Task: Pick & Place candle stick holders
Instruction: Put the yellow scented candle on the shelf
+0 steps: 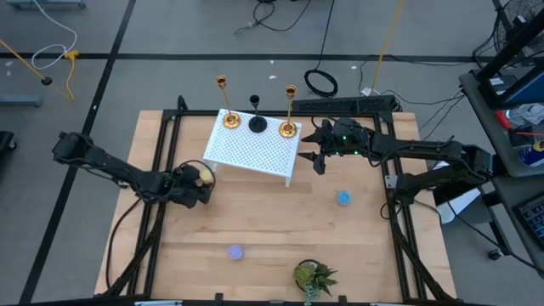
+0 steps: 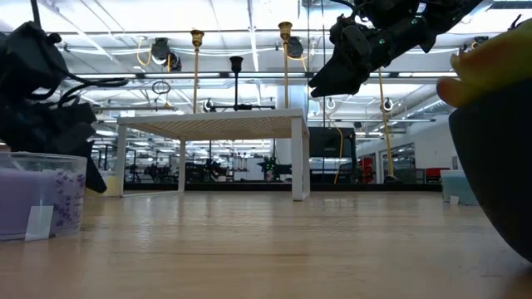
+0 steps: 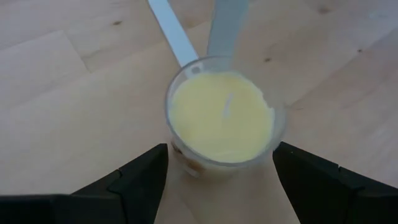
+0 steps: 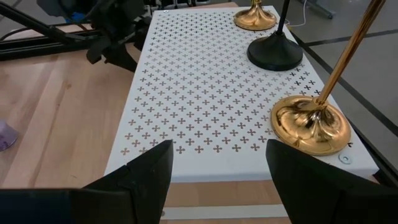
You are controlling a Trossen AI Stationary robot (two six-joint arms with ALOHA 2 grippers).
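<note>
while all three candlesticks (image 1: 257,115) stand on the white rack (image 1: 251,151), the right hand (image 1: 316,155) hovers spread beside it. left wrist: left hand (image 3: 217,180) spread around a yellow candle (image 3: 222,116). right wrist: nearest gold candlestick (image 4: 311,121) ungrasped; picking remains undone.

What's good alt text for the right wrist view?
Three candlesticks stand upright along one edge of a white perforated rack: a gold one nearest the camera, a black one behind it, another gold one farthest. The right gripper is open just short of the rack, and the left arm shows beyond it over the wooden table.
</note>
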